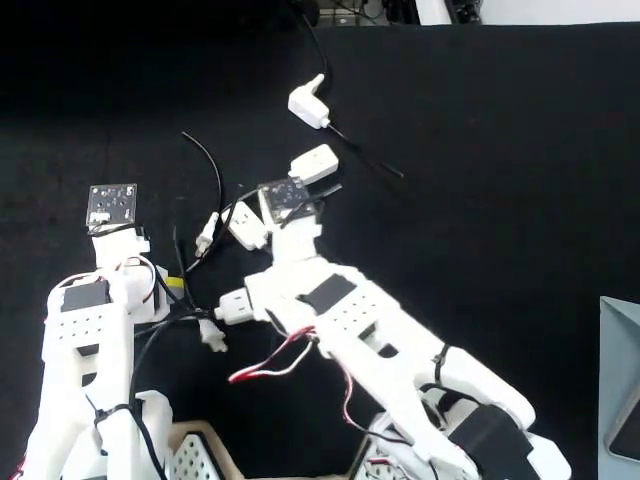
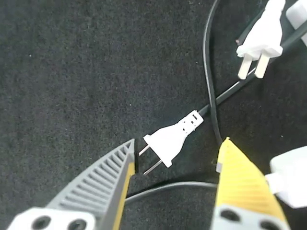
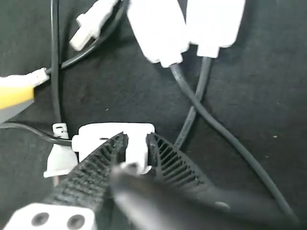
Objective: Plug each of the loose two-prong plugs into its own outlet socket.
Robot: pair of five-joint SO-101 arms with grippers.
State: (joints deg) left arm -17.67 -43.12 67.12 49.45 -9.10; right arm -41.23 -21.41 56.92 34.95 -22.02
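Observation:
My left gripper (image 2: 179, 141) is open, grey and yellow fingers on either side of a white two-prong plug (image 2: 169, 142) that lies on the black cloth with its prongs toward me. A second loose plug (image 2: 260, 40) lies farther off. My right gripper (image 3: 136, 139) is shut on a white outlet socket (image 3: 103, 135). Another plug (image 3: 59, 160) lies right beside that socket. In the high view the held socket (image 1: 238, 304) is near the table's middle, with one plug (image 1: 212, 336) beside it and another (image 1: 207, 233) farther back.
Two more white sockets (image 1: 247, 226) (image 1: 314, 162) and a white connector block (image 1: 309, 104) lie farther back, with black cables looping between them. A grey box (image 1: 620, 380) sits at the right edge. The left gripper's yellow finger (image 3: 17, 93) shows in the right wrist view.

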